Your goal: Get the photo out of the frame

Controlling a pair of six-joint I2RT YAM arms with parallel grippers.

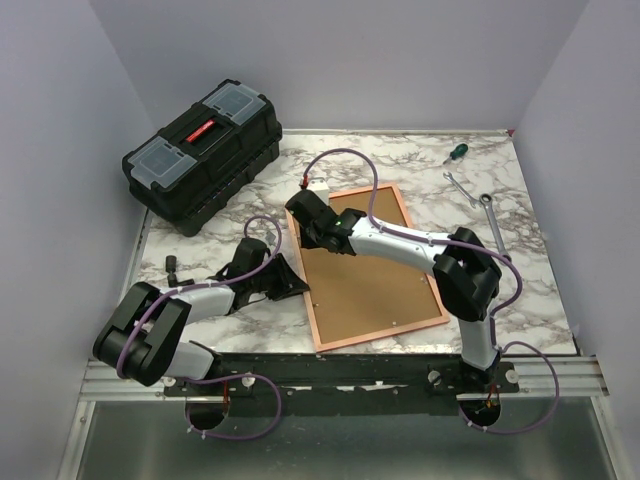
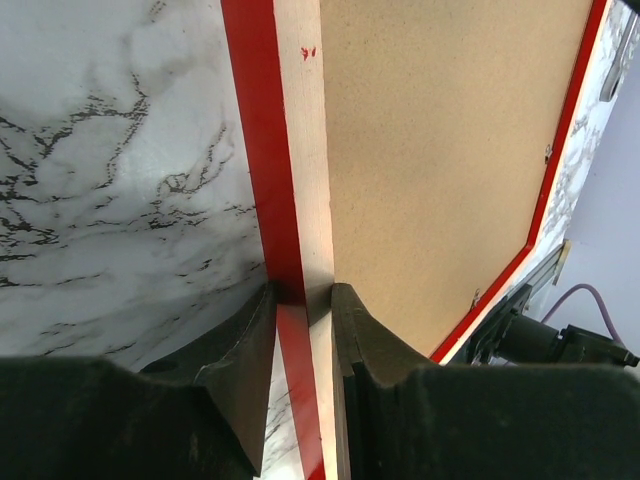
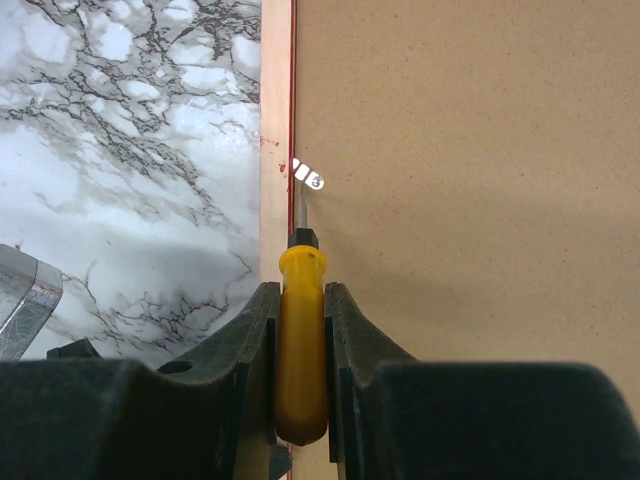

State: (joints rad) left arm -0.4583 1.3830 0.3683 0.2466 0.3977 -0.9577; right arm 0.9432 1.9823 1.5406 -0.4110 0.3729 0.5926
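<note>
2 grips: left jaws clamp the frame (image 2: 262,150) edge; right jaws clamp a yellow screwdriver (image 3: 301,340).

A walled lab test bench, with marbled tabletop (image 1: 400,160) and toolbox (image 1: 200,155).

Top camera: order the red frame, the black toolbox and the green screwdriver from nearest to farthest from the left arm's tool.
1. Red frame, its left edge in the left tool.
2. Black toolbox, back left.
3. Green screwdriver, back right.
</note>
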